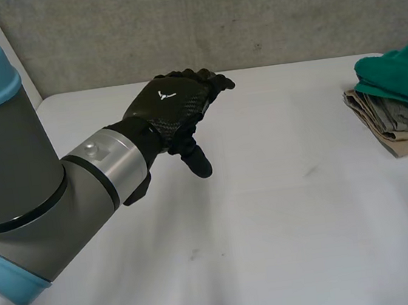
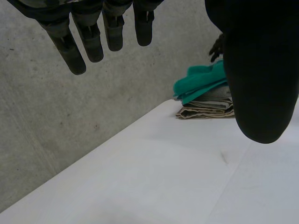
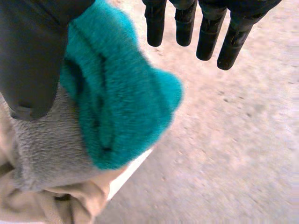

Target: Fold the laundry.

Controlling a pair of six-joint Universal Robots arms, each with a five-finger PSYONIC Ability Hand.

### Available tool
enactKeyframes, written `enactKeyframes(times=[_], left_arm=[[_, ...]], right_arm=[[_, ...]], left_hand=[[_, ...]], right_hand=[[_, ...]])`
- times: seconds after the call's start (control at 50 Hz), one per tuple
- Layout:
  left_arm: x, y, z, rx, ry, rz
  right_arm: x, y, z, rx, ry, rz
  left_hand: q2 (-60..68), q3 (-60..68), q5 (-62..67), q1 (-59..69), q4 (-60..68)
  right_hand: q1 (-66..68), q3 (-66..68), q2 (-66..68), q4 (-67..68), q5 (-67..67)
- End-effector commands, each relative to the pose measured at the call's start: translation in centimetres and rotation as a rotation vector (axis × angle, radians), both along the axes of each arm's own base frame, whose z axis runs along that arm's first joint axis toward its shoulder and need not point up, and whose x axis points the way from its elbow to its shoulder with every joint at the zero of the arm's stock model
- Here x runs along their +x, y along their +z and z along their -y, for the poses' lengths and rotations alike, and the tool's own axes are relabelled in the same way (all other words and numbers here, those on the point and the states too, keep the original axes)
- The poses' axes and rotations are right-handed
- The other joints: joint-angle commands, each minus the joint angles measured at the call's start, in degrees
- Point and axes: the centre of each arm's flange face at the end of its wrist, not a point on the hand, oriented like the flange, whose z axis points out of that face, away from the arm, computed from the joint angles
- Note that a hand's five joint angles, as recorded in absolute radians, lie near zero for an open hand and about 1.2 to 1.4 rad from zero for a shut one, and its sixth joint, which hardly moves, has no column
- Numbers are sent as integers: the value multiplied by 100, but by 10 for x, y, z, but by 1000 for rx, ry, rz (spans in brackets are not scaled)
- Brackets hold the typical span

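Note:
A stack of folded laundry lies at the table's right edge: a green towel (image 1: 399, 73) on top, a grey cloth (image 1: 400, 115) under it and a beige one (image 1: 406, 145) at the bottom. My left hand (image 1: 169, 108) hovers open over the middle of the white table (image 1: 287, 224), far from the stack, fingers (image 2: 77, 51) straight and holding nothing. In the right wrist view my right hand (image 3: 32, 56) is open just above the green towel (image 3: 121, 93). Its fingers (image 3: 187, 23) are straight and clear of the cloth, and its thumb is beside the towel's fold.
A grey concrete wall (image 1: 246, 13) runs behind the table's far edge. From the left wrist view the stack (image 2: 208, 105) sits beyond my thumb (image 2: 261, 70) near the wall. The left arm (image 1: 21, 182) fills the near left.

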Motion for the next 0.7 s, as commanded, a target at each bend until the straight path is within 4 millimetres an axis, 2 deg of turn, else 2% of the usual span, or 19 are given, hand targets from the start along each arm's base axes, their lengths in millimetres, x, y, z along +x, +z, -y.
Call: enactKeyframes(times=[0.02,0.08,0.12,0.14,0.2,0.22,0.26,0.28,0.36,0.4,0.44,0.48,0.56,0.7], left_arm=[[0,4,0,-10,2,-7],[2,7,-1,-19,5,-13],[3,12,-1,-30,11,-21],[4,14,-1,-35,14,-25],[10,22,4,-60,40,-42],[13,25,5,-67,49,-46],[23,31,15,-86,92,-56],[27,33,18,-91,109,-58],[54,35,40,-105,248,-58],[72,33,54,-112,340,-56],[79,28,59,-104,371,-50],[84,18,61,-88,387,-37],[86,7,60,-64,391,-24],[87,-1,56,-27,395,-29]], right_arm=[[37,57,-10,-50,-140,108],[73,91,-27,-90,-149,221],[90,99,-36,-90,-138,283],[106,101,-45,-69,-131,347],[135,99,-62,-20,-85,432],[160,102,-79,0,-36,473],[183,101,-97,22,18,510],[199,97,-113,35,48,534],[227,80,-146,37,76,554],[232,78,-156,12,69,566],[238,75,-168,-13,51,580],[238,71,-172,-14,33,578],[236,65,-177,-1,1,573],[235,61,-179,4,-14,569]], left_hand=[[141,93,30,215,133],[124,77,14,198,116],[57,10,-53,131,49],[23,-24,-87,97,15],[-28,-75,-138,46,-35],[-44,-91,-154,30,-52],[-78,-125,-188,-4,-86],[-78,-125,-188,-4,-86],[-162,-209,-272,-88,-170],[-162,-209,-272,-88,-170],[-162,-209,-272,-88,-170],[-146,-193,-256,-71,-153],[-167,-214,-277,-93,-175],[-167,-214,-277,-93,-175]], right_hand=[[-186,-244,-288,-360,-339],[-186,-244,-288,-360,-339],[-186,-244,-288,-360,-339],[-186,-244,-288,-360,-339],[-186,-244,-288,-360,-339],[-186,-244,-288,-360,-339],[-186,-244,-288,-360,-339],[-186,-244,-288,-360,-339],[-186,-244,-288,-360,-339],[-186,-244,-288,-360,-339],[-186,-244,-288,-360,-339],[-186,-244,-288,-360,-339],[-186,-244,-288,-360,-339],[-186,-244,-288,-360,-339]])
